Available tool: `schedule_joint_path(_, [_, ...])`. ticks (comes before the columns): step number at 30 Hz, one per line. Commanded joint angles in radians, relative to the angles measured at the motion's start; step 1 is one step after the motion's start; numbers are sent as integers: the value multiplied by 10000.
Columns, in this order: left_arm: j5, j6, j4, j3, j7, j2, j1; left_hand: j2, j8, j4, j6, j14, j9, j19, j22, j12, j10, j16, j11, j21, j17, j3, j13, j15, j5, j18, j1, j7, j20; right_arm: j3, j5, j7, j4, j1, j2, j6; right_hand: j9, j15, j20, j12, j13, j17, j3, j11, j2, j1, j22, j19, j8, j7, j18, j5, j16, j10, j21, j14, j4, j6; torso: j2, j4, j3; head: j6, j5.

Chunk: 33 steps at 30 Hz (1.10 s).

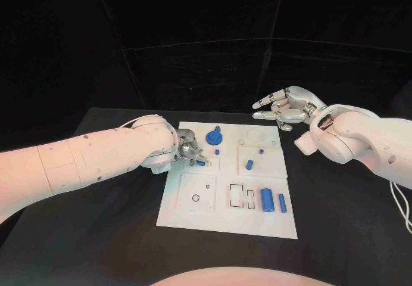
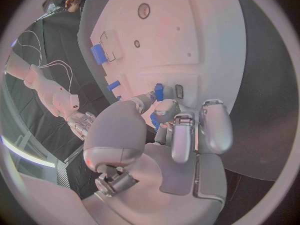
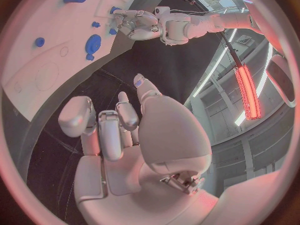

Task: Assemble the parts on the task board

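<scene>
The left hand (image 1: 190, 152) is over the left side of the task board (image 1: 197, 219). Its fingers (image 2: 182, 135) are curled in close, and they pinch a small blue part (image 2: 159, 92) at their tips. The part's end is above the white board, just beside a small dark slot (image 2: 179, 90). In the head view a bit of blue (image 1: 200, 162) peeks out under the fingers.

The right hand (image 1: 286, 107) is up in the air past the far right corner of the board. It holds nothing. Its fingers (image 3: 110, 132) are bent a little and apart from each other.

The board lies in the middle of the black surface (image 1: 103, 238). Near its far edge, just beside the left hand, sits a round blue part with a knob (image 1: 214, 139). A tiny blue peg (image 1: 217, 152) stands close to it. More to the middle there is a short blue peg (image 1: 249, 165), and another tiny one (image 1: 262, 151) is near it. On the near right part of the board lie a fat blue cylinder (image 1: 267, 199) and a thin blue bar (image 1: 281, 202), side by side but not touching. Next to them are box-shaped cutouts (image 1: 240, 195), and to the left is a square plate with a small oval hole (image 1: 196, 197).

No words or labels can be read on the board or the parts.
</scene>
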Motion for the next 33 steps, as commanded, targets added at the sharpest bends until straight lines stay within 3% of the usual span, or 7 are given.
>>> schedule_joint_path(1, [-79, 490, -16, -27, -110, 39, -17, -33, 35, -1516, -22, 1039, 4, 30, -7, 28, 74, 31, 12, -8, 2634, 1551, -4, 25, 54, -16, 36, -83, 16, 8, -17, 62, 19, 22, 16, 105, -9, -9, 19, 1, 9, 503, -62, 6, 90, 15, -3, -80, 35, -7, 9, 59, -27, -3, -57, 623, 16, -92, 2, -1, 0, 0, -27])
schedule_joint_path(13, [-78, 578, -157, -44, -188, 165, -14, -109, 67, -1502, 29, 1039, 28, 46, 31, 66, 114, 31, 7, 11, 2634, 1519, 37, 25, 45, -24, -81, -96, 18, 8, -17, 53, 16, 22, 33, 135, -9, -9, 19, 1, 9, 503, -62, 6, 90, 15, -3, -80, 35, -7, 9, 59, -27, -3, -57, 623, 16, -92, 3, -7, -1, -42, -17])
schedule_joint_path(16, [-78, 564, -176, -46, -185, 202, -12, -254, 114, -1289, 154, 1039, 54, 70, 83, 107, 162, 31, -22, 35, 2634, 1245, 66, 13, 35, -33, -495, -145, 13, 8, -17, 47, 17, 22, 35, 143, -9, -9, 19, 1, 9, 503, -62, 6, 90, 15, -3, -80, 35, -7, 9, 59, -27, -3, -57, 623, 16, -92, 5, -7, -3, -49, -24])
schedule_joint_path(23, [-79, 438, -299, -48, -192, 326, 1, -360, 125, -869, 341, 1039, 58, 114, 172, 124, 196, 31, -76, 73, 2634, 740, 45, -38, 29, -46, -1188, -211, -32, 8, -19, 34, 20, 22, 40, 156, -9, -9, 19, 1, 9, 503, -62, 6, 90, 15, -3, -80, 35, -7, 9, 59, -27, -3, -57, 623, 16, -92, 2, 5, -1, -62, -25])
schedule_joint_path(33, [-81, 368, -452, -48, -216, 429, 31, -410, 174, -800, 465, 1039, 83, 133, 210, 194, 244, 31, -112, 89, 2634, 543, 130, -66, 28, -51, -1336, -258, -57, 8, -21, 24, 29, 22, 46, 165, -9, -9, 19, 1, 9, 503, -62, 6, 90, 15, -3, -80, 35, -7, 9, 59, -27, -3, -57, 623, 16, -92, 4, 5, -10, -87, -34])
